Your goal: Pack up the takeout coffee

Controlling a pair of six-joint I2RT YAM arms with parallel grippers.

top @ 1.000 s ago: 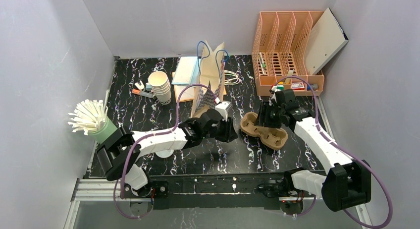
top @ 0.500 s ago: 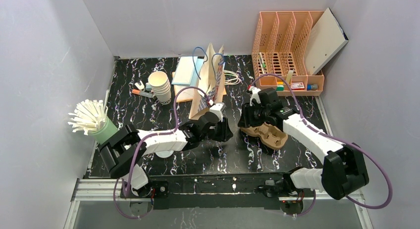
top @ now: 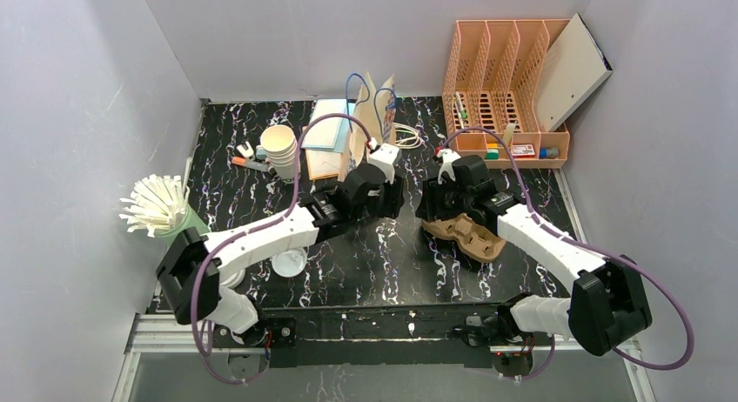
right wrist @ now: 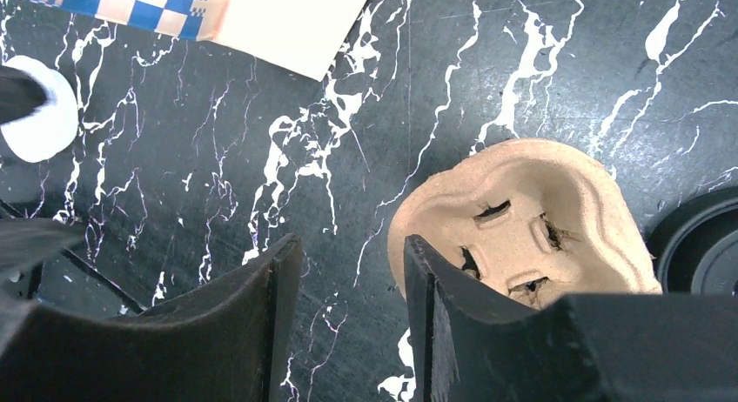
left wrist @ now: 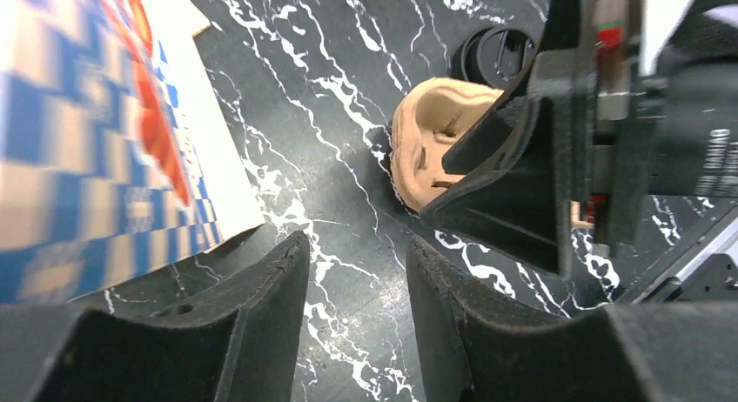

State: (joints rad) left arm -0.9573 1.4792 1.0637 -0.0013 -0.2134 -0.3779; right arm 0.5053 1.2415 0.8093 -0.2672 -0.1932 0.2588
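Note:
The takeout coffee's black lid is in view in both wrist views. A brown pulp cup carrier lies on the black marble table, right of centre. My right gripper hovers at the carrier's left end and is open. In the right wrist view only tabletop shows between its fingers, and the carrier sits just outside one finger. My left gripper faces it from the left, open and holding nothing. In the left wrist view the carrier lies ahead, partly behind the right gripper.
A checkered paper bag with blue handles stands at the back centre. Stacked cream cups and a green straw holder are on the left. A white lid lies near the front. An orange file rack stands back right. The takeout coffee's black round lid shows beside the carrier.
My left gripper has drawn back toward the bag and its jaws have widened. The bag now stands more upright. My right gripper shifted left to the carrier's left end.

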